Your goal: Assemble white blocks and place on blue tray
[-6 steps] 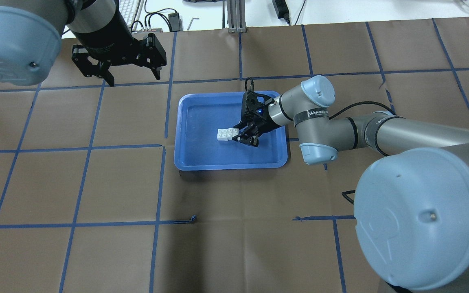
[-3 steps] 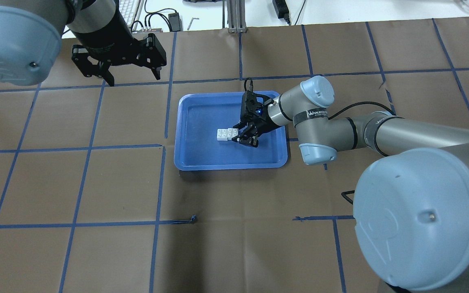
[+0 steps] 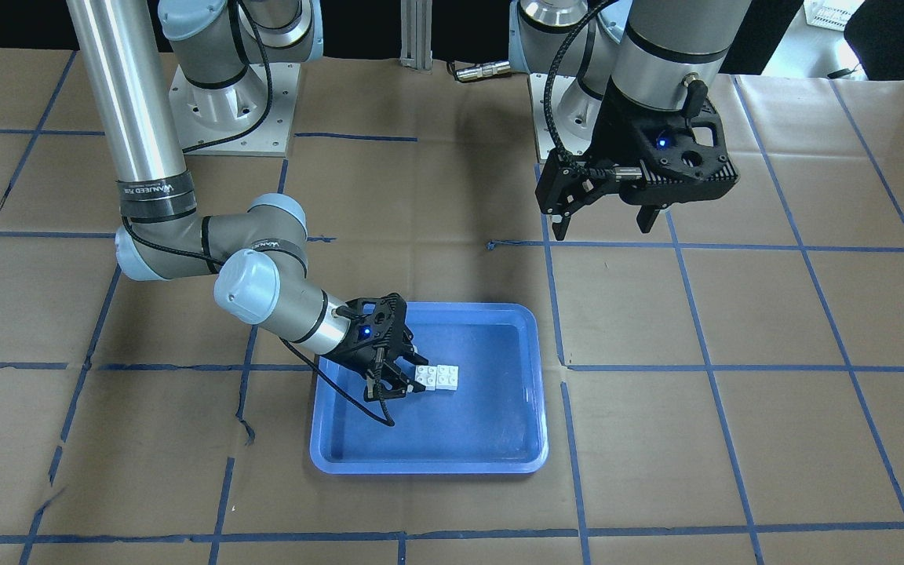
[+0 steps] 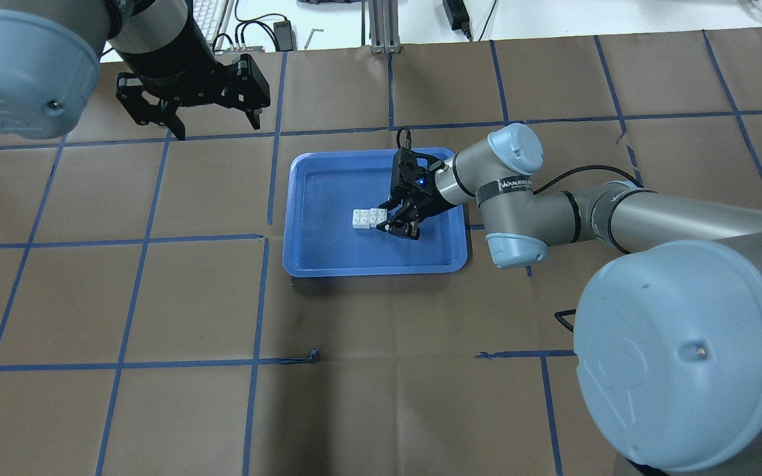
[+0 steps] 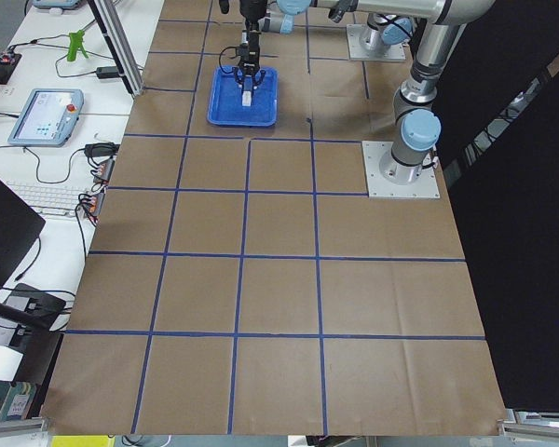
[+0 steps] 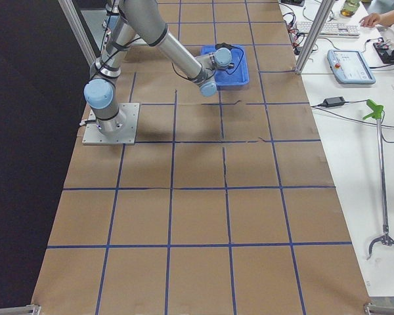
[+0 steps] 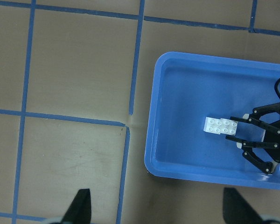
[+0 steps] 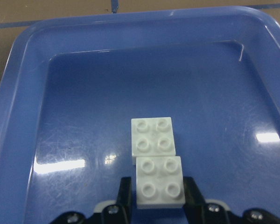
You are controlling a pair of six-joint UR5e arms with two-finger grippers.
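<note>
Two white blocks (image 4: 369, 217) lengthwise, blue tray (image 4: 335, 248) | right fingers (image 8: 125, 196) loose around one | left fingers (image 4: 176, 125) apart

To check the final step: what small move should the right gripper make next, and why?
Probably open the jaws wider: the right gripper has just let go of the nearer of two small white studded plastic bricks, both already resting inside the rectangular blue plastic tray.

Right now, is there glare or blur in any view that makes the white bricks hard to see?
Right wrist view: white glare patches lie on the blue tray floor beside the white bricks, which are sharp. Left wrist view: the left claw's fingertips are dark and blurred at the bottom edge. Exterior left view: the bricks are too small to resolve.
</note>
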